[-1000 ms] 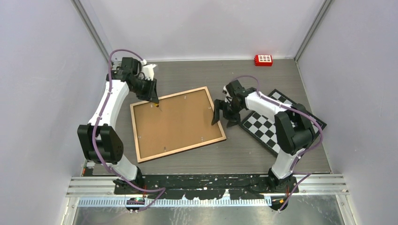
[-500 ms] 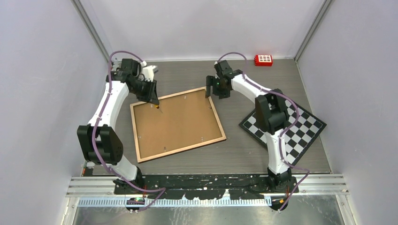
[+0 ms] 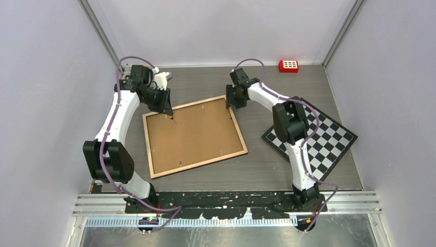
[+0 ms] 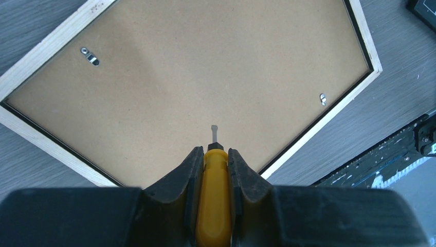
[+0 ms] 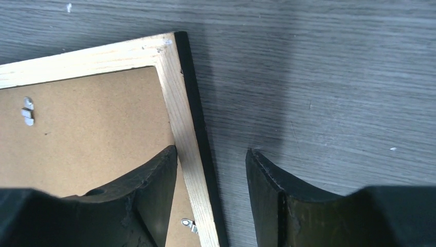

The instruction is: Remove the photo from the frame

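Overhead, the frame (image 3: 199,164) lies back-up and slightly askew in the middle of the bench (image 3: 257,164), its brown backing board (image 3: 193,138) ringed by pale wood; the photo cannot be seen from this side. The left claw (image 3: 167,110) hangs over the frame's far left corner, and the right claw (image 3: 232,101) sits at the far right corner. A checkerboard (image 3: 329,139) lies to the right, well apart from a red brick (image 3: 288,65) at the back wall.

From the left wrist, the left claw (image 4: 215,154) is clenched on a yellow-handled screwdriver (image 4: 213,200), whose metal tip points down at the board. Whether it touches cannot be told. Two small metal clips (image 4: 91,55) (image 4: 322,99) sit near the wood rim (image 4: 51,43).

From the right wrist, the right claw (image 5: 212,154) is spread, gripping nothing. One finger is over the board and the other over bare bench (image 5: 334,77), straddling the rim (image 5: 175,108) just below the corner. Another clip (image 5: 27,113) shows at the left.
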Available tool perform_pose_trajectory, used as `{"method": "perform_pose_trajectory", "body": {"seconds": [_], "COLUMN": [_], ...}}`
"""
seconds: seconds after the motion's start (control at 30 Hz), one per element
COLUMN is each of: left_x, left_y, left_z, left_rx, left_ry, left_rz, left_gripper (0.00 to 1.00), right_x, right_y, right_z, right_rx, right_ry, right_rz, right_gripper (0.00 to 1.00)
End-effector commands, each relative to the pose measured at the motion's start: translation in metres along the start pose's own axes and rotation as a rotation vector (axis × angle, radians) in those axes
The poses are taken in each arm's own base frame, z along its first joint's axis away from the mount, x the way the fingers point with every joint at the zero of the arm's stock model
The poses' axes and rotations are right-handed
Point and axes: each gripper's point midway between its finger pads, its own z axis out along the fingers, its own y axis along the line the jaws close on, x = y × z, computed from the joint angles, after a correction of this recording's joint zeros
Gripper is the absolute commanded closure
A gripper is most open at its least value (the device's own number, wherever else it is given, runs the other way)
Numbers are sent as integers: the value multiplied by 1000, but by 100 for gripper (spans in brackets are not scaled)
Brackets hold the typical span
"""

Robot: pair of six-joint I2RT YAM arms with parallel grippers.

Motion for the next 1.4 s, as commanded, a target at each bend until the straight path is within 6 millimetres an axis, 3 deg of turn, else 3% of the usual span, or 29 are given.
{"method": "perform_pose_trajectory", "body": {"seconds": [0.0, 0.1, 0.13, 0.33, 0.43, 0.7, 0.87, 1.0, 1.37], "left_x": [-8, -11, -12, -14, -10, 16, 41, 59, 74], "left_y": [-2, -1, -1, 2, 3, 10, 20, 36, 58], "left_z": [-5, -3, -2, 0, 0, -10, -19, -23, -8], "left_rx": [8, 12, 12, 10, 11, -20, -60, -121, -170], "left_ry": [-51, -54, -55, -48, -31, 53, 132, 186, 205], "left_rz": [-3, -2, -1, 22, 60, 185, 322, 445, 630], "left_gripper": [100, 100, 100, 100, 100, 100, 100, 100, 100], "right_x": [17, 30, 32, 28, 30, 65, 81, 80, 83], "right_y": [-10, -16, -17, -34, -46, -62, -79, -83, -84], "right_z": [6, 7, 6, -10, -25, -55, -54, -53, -53], "right_rx": [87, 135, 147, 184, 182, 163, 156, 121, 109], "right_ry": [20, 42, 45, 40, 35, 79, 123, 132, 131], "right_rz": [-53, -104, -112, -64, 4, 47, 89, 128, 149], "right_gripper": [44, 45, 51, 99, 100, 99, 99, 99, 99]}}
